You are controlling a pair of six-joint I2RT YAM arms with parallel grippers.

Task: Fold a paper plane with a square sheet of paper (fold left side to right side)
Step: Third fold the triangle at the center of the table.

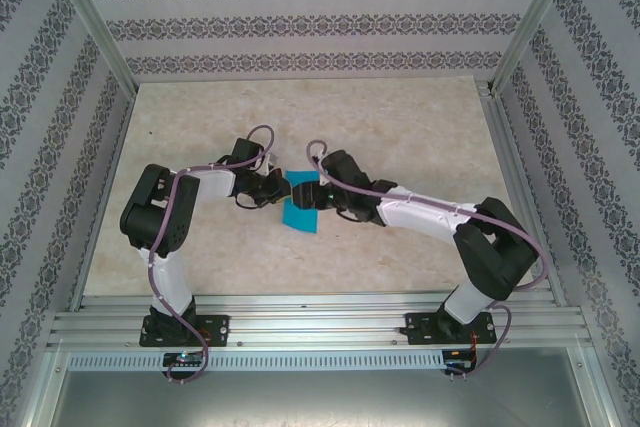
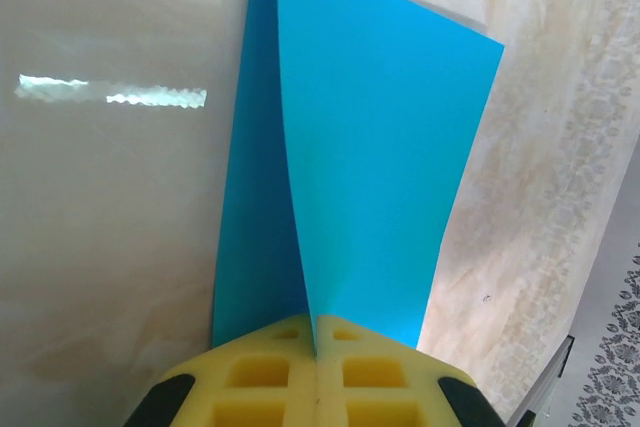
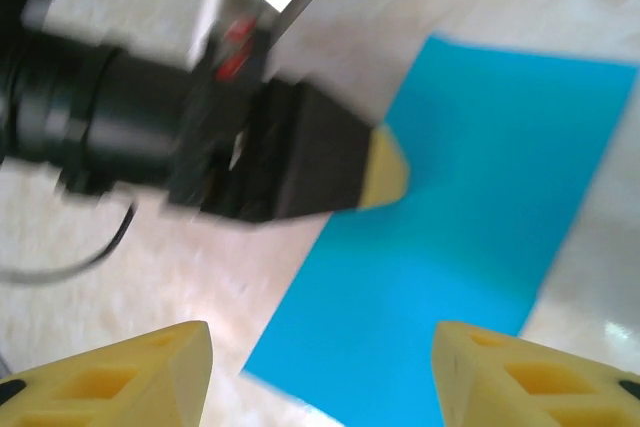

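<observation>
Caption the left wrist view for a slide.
Left claw pinches the cyan square sheet of paper, its two layers fanning out over the pale table.

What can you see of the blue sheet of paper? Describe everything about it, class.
The sheet of paper is thin, plain and bright cyan-blue, with straight edges and sharp corners. It lies on the pale marbled table, near its middle. It is partly folded: one flap stands lifted over the layer beneath, both meeting where the left claw pinches them between shut yellow pads. The right claw hangs open above it.
</observation>
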